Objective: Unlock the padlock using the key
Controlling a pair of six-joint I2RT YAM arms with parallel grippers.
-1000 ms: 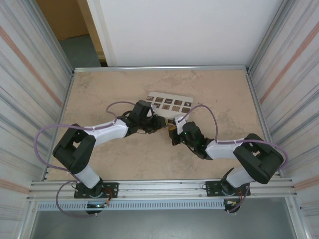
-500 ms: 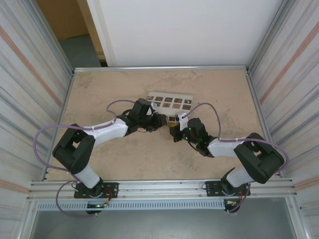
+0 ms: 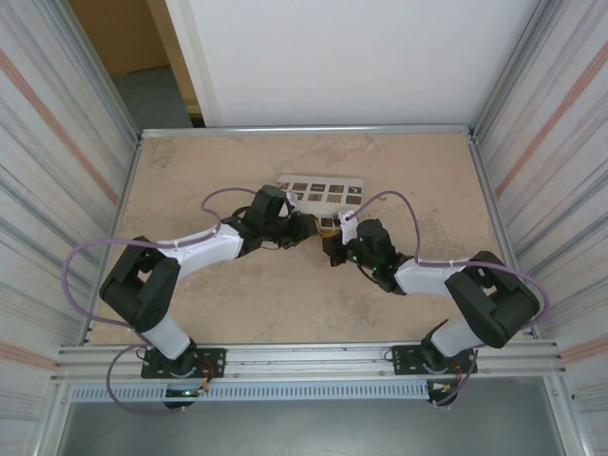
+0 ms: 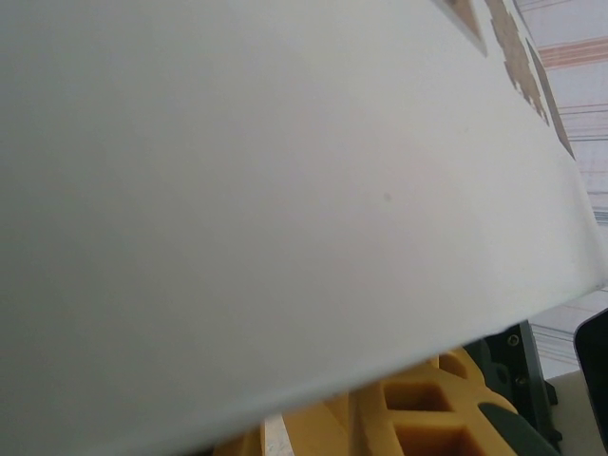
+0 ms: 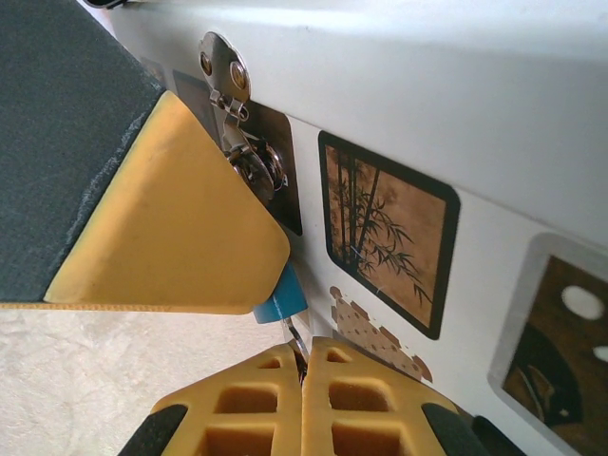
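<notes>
**Blue padlock [image 5: 281, 296] on the hasp [image 5: 225, 68] of the white box [image 5: 456, 114], just ahead of the right pincer's [image 5: 302, 366] tips.**
The padlock is judged light, rigid and apt to swing, so its body is best braced while the key turns. The key [image 5: 296, 340] is thin and probably slippery, so it is best pinched flat. The right pincer is closed on that metal sliver, which meets the lock's underside. One yellow pad [image 5: 161, 228] of the left pincer [image 3: 309, 229] covers the lock's upper part; whether it clamps cannot be told.

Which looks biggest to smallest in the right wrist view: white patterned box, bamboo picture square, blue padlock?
1. White patterned box
2. Dark-framed bamboo picture square
3. Blue padlock, partly hidden behind a yellow pad
</notes>
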